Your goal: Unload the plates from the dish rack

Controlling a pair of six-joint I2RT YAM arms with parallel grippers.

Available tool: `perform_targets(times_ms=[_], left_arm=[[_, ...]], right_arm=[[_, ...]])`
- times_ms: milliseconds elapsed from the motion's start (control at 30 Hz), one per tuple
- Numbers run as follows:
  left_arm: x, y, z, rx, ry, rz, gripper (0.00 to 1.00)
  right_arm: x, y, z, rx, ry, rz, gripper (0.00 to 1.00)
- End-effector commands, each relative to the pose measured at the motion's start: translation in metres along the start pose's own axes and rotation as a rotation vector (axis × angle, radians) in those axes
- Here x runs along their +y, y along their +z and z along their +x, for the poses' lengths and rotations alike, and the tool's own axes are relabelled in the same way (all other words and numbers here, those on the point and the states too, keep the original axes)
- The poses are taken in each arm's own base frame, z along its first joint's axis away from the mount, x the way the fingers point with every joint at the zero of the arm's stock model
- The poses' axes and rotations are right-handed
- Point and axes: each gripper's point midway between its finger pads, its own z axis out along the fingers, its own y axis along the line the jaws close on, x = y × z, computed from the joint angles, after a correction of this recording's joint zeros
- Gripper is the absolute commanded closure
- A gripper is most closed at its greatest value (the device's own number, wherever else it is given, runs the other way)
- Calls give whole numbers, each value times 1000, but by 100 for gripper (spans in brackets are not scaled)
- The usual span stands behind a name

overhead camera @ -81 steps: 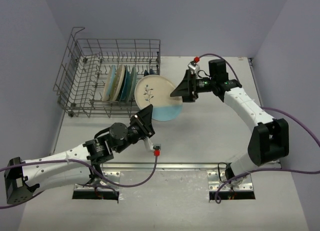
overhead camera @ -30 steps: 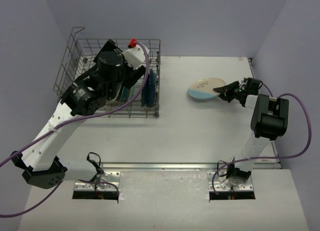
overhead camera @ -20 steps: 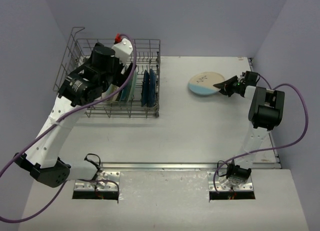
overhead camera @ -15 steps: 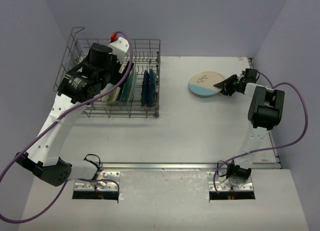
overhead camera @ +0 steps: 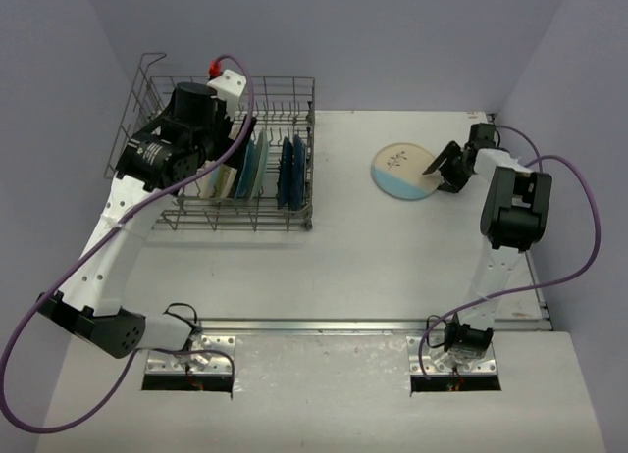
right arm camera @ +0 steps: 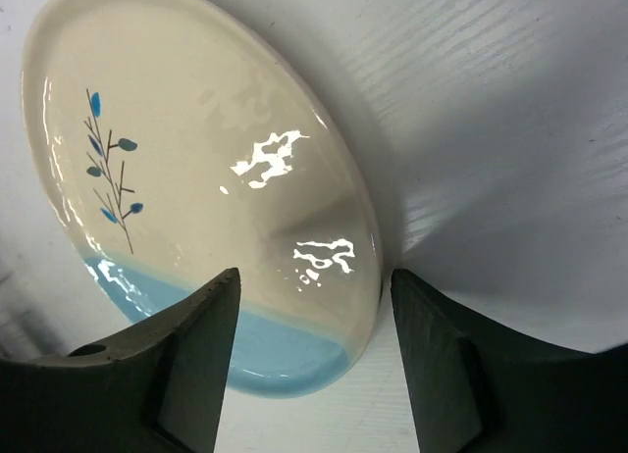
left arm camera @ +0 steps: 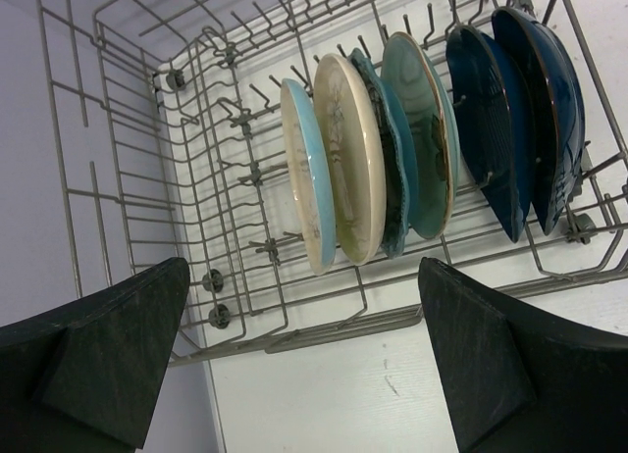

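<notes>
Right wrist: twig-motif plate [right arm camera: 206, 208] on table [right arm camera: 510, 100], jaws apart astride rim.

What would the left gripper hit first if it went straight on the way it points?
The left gripper would likely meet the upright pale blue plate or the cream plate beside it in the dish rack, both centred between its open fingers; depth is unclear.
</notes>
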Motion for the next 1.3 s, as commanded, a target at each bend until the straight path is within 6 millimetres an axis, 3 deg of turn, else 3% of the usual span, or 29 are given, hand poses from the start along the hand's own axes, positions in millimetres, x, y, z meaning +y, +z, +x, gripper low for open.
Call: perform_targets(times_ms=[0,133,233,267,300,500,600,733,933,1067,1267], left_arm=[[14,-4,-9,-32,-84,-7,0],[15,3,-3,-8,-164,61,0],[23,13,14,39,-244,110,1],[21,18,20,58,-251,130,4],[20,22,23,64,-255,133,5],[14,54,40,93,-246,142,17],[15,76,53,127,-218,117,28],[17,96,65,155,-206,74,35],[22,119,73,180,-190,29,46],[20,135,81,202,-178,21,48],[10,158,95,229,-185,37,46]], right_arm=[[-2,-14,-13,-77,-188,135,32],[5,-21,-11,-92,-274,142,27],[29,-43,-9,-136,-379,98,12],[40,-58,-12,-168,-418,72,3],[46,-68,-13,-186,-441,55,2],[89,-138,-17,-300,-560,-73,1],[103,-175,-9,-356,-613,-145,1],[111,-214,3,-445,-704,-203,1],[110,-246,24,-518,-789,-259,1],[114,-275,31,-591,-825,-291,1],[111,-293,31,-643,-854,-269,1]])
